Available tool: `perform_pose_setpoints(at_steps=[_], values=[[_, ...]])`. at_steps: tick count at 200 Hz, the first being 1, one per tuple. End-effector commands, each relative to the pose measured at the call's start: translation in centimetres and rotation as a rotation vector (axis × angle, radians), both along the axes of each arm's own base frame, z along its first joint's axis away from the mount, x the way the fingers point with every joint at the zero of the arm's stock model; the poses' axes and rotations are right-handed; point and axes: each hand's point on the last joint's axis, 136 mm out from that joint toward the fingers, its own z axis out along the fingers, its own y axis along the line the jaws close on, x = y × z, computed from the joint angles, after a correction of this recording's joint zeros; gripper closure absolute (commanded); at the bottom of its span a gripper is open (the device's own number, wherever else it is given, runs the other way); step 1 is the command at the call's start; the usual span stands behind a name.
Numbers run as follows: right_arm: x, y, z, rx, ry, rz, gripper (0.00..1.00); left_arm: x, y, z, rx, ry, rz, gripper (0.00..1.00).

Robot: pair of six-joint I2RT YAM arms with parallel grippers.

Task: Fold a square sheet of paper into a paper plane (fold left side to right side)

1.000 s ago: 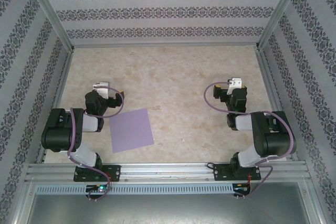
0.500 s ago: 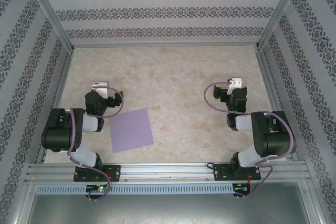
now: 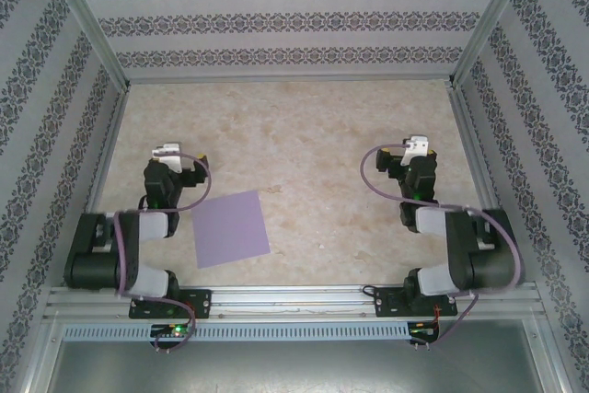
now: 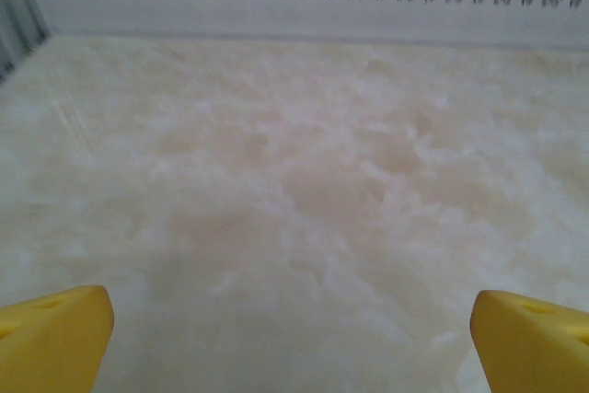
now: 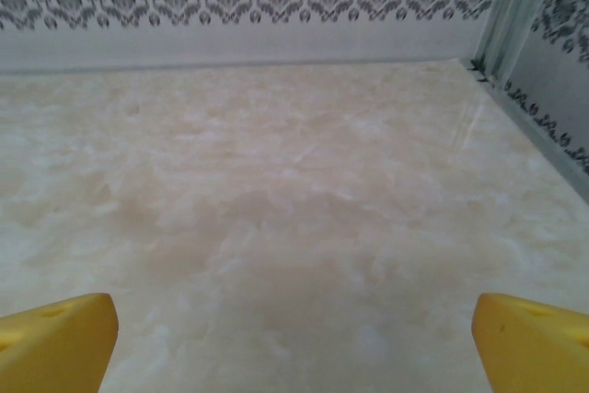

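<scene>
1. Enclosure: patterned walls (image 3: 276,20) stand on three sides, at 9, 12 and 3 o'clock of the work area.

2. Table (image 3: 304,126): pale marbled beige surface. An aluminium rail (image 3: 294,299) runs along its near edge at 6 o'clock and carries both arm bases.

3. Left arm (image 3: 101,250): base at 7 o'clock of the table, folded low, wrist pointing toward 12 o'clock along the left side.

4. Right arm (image 3: 474,250): base at 5 o'clock of the table, folded likewise, wrist pointing toward 12 o'clock along the right side.

5. Square sheet of paper (image 3: 230,228): lavender, lying flat on the table as a full square, turned slightly off the table's edges. It sits at about 7 o'clock from the table's centre, near the rail. The left arm's forearm is just beside its left edge, with the wrist at 10 o'clock from the sheet. The right arm is well apart, at 3 o'clock from it. Neither arm is seen touching it.

6. Left gripper (image 4: 293,342): yellow fingers (image 4: 55,338) spread wide at the lower corners of the wrist view, bare table between them, holding nothing.

7. Right gripper (image 5: 294,342): yellow fingers (image 5: 57,340) spread equally wide, bare table between them, holding nothing.
</scene>
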Motion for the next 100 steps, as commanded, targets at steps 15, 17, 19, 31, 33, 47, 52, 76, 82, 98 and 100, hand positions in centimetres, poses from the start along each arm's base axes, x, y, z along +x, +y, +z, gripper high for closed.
perform_pose_setpoints(at_steps=[15,17,19,31,33,47,52,76,82,98,100], values=[[-2.1,-0.3,2.7,0.139,0.053,-0.047,0.02,-1.4,1.0,5.6,-0.133,0.053,0.117,0.01],[-2.2,-0.2,2.8,0.151,0.058,-0.047,0.02,-1.5,1.0,5.9,-0.146,0.051,0.119,0.01],[-2.3,-0.1,2.9,0.161,0.067,-0.047,0.02,-1.6,0.9,6.0,-0.161,0.058,0.119,0.01],[-3.4,0.5,3.1,0.244,0.118,-0.043,0.02,-2.4,0.4,6.4,-0.256,0.085,0.126,0.01],[-3.6,0.6,3.2,0.255,0.126,-0.042,0.02,-2.5,0.4,6.5,-0.27,0.088,0.128,0.01],[-4.9,2.2,3.2,0.336,0.199,0.017,0.02,-3.4,-0.6,6.2,-0.358,0.156,0.111,0.01],[-5.4,2.8,3.2,0.364,0.223,0.044,0.02,-3.8,-0.9,5.9,-0.385,0.192,0.114,0.01],[-7.6,6.0,2.9,0.496,0.335,0.177,0.02,-5.6,-3.0,4.2,-0.488,0.365,0.063,0.0],[-8.0,6.9,3.0,0.529,0.352,0.221,0.02,-6.1,-3.7,3.8,-0.517,0.408,0.045,0.01],[-9.0,8.8,2.9,0.625,0.401,0.298,0.02,-7.3,-5.8,2.6,-0.602,0.516,-0.023,0.04],[-9.1,9.0,2.9,0.634,0.407,0.308,0.02,-7.4,-6.0,2.4,-0.61,0.528,-0.029,0.05]])
